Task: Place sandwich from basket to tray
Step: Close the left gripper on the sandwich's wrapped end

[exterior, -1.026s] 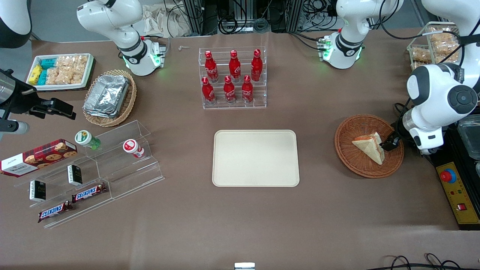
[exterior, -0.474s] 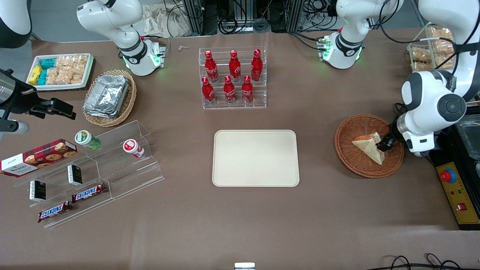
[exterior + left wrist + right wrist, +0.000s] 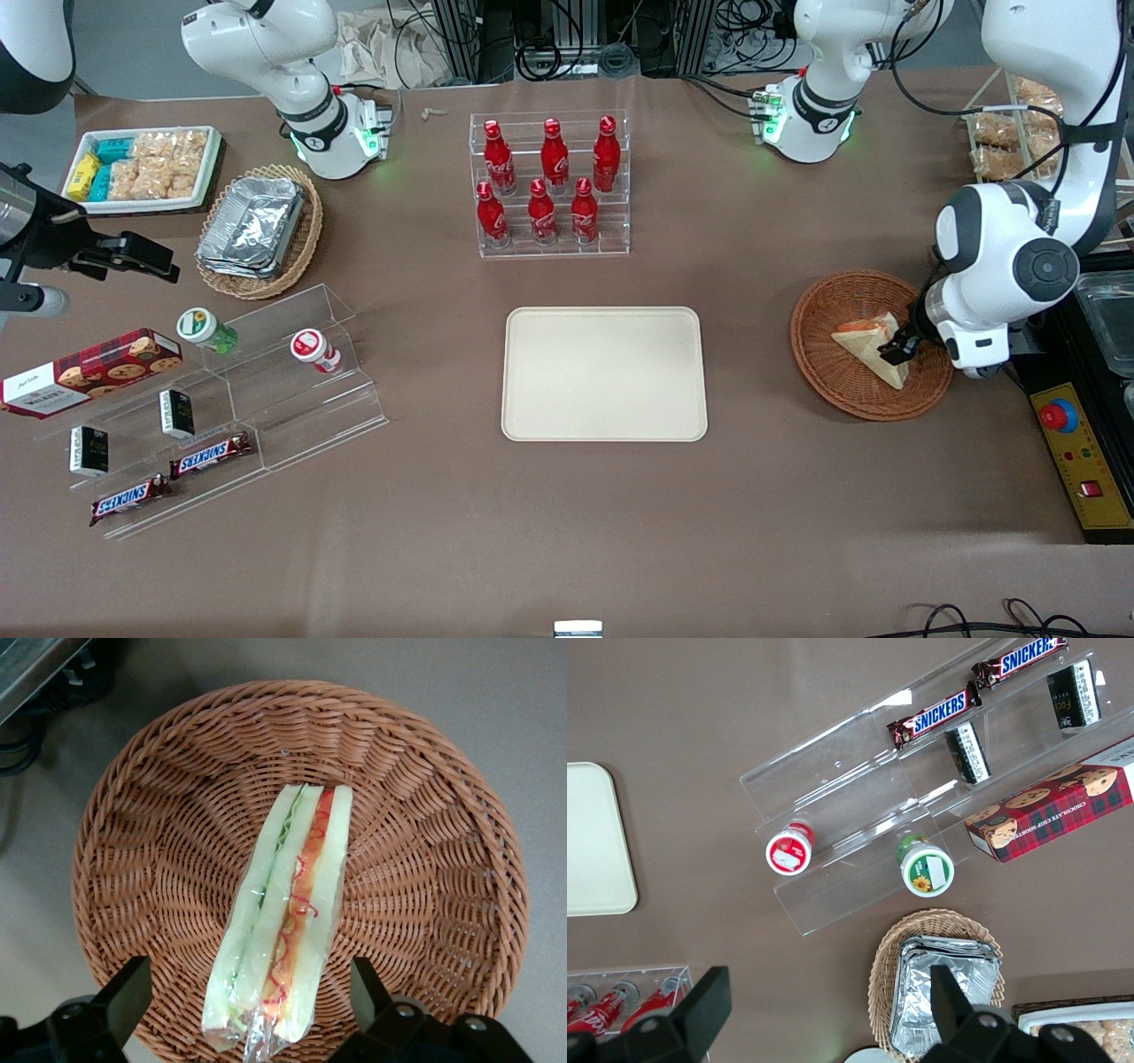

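The claw (image 3: 893,347) has come down lower over the basket (image 3: 824,377) and now hangs right above the sandwich (image 3: 868,344), its fingers (image 3: 120,1001) spread wide, one on each side. The sandwich is not pinched yet and lies in the basket. The tray (image 3: 605,373) waits bare in the middle of the counter (image 3: 567,532), so I think the grab comes next.

Sandwich (image 3: 282,926) in basket (image 3: 425,780); gripper (image 3: 251,1005) jaws straddling, apart.

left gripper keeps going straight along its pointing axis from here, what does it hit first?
Most likely the sandwich: the gripper is open over the basket, one finger on each side of the wedge's wrapped end. Missing that, the basket's weave. How far above it the gripper sits is unclear.
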Robot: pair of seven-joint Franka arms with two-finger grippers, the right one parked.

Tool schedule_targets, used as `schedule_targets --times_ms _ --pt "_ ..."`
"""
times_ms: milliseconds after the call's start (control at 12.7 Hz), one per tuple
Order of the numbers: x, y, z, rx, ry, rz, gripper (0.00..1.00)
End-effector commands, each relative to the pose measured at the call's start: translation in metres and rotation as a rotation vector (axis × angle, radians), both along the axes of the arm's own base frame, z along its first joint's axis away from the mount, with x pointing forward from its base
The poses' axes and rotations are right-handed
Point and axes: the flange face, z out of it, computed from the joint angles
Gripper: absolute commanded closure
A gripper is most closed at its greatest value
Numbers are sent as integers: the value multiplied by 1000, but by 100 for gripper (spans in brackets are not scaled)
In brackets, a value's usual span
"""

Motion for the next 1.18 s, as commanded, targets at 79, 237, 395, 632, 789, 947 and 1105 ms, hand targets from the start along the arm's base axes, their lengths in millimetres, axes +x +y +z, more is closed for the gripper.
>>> schedule_targets --times_ms 79,237,395,632,789,947,1105 --pt "-12 -1 -14 8 -34 -28 0" --pt "-14 -1 -16 4 -28 -22 0" --pt "-15 -1 -18 0 -19 -16 0" --pt "-16 -1 -20 -3 -8 -12 0" --pt "-16 -1 -28 -5 4 -10 0" --pt "-15 0 -34 -6 10 -9 0" --pt "-15 0 -40 -11 16 -6 0"
